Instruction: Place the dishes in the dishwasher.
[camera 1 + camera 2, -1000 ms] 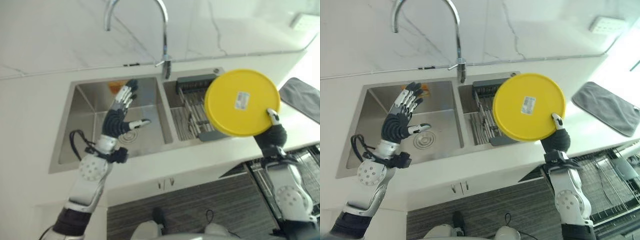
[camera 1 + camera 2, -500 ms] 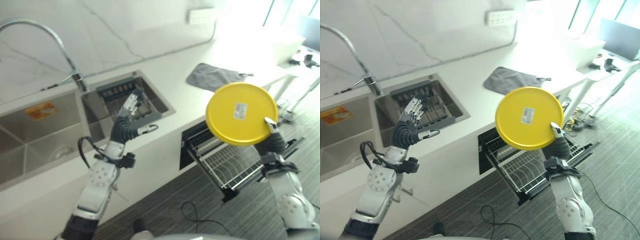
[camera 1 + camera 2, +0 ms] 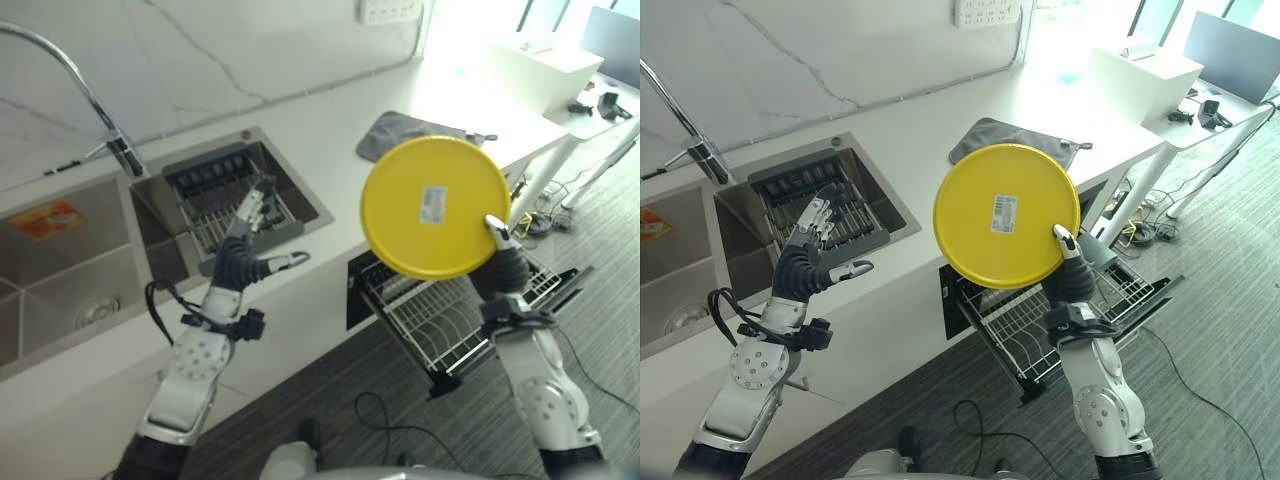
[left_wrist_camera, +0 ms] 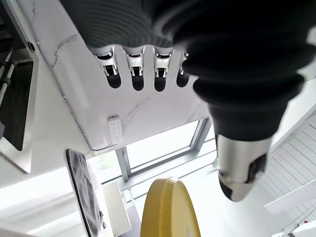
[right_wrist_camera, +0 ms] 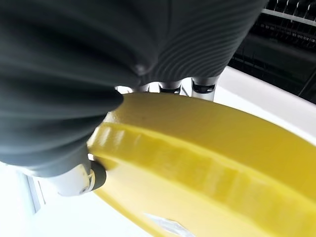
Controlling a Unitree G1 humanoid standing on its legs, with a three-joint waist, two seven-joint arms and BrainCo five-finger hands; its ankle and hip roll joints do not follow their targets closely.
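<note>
A round yellow plate [image 3: 435, 207] stands upright in the air, its underside with a white sticker facing me. My right hand [image 3: 502, 262] is shut on its lower right edge, thumb over the rim [image 5: 74, 180] and fingers behind the plate [image 5: 222, 163]. Below the plate, the dishwasher's wire rack [image 3: 1002, 325] is pulled out from under the counter. My left hand [image 3: 245, 255] is raised over the counter's front edge by the sink, fingers [image 4: 133, 74] straight and open, holding nothing. The plate [image 4: 170, 207] shows edge-on beyond it.
A steel double sink [image 3: 60, 265] has a dark drying rack [image 3: 225, 195] in its right basin and a faucet [image 3: 110, 140] behind. A grey cloth [image 3: 990, 135] lies on the white counter. A white table [image 3: 1140, 70] stands at the far right.
The camera has swung from the sink towards the dishwasher. The plate stays upright in my right hand and now hangs over the pulled-out rack. My left hand stays raised and open.
</note>
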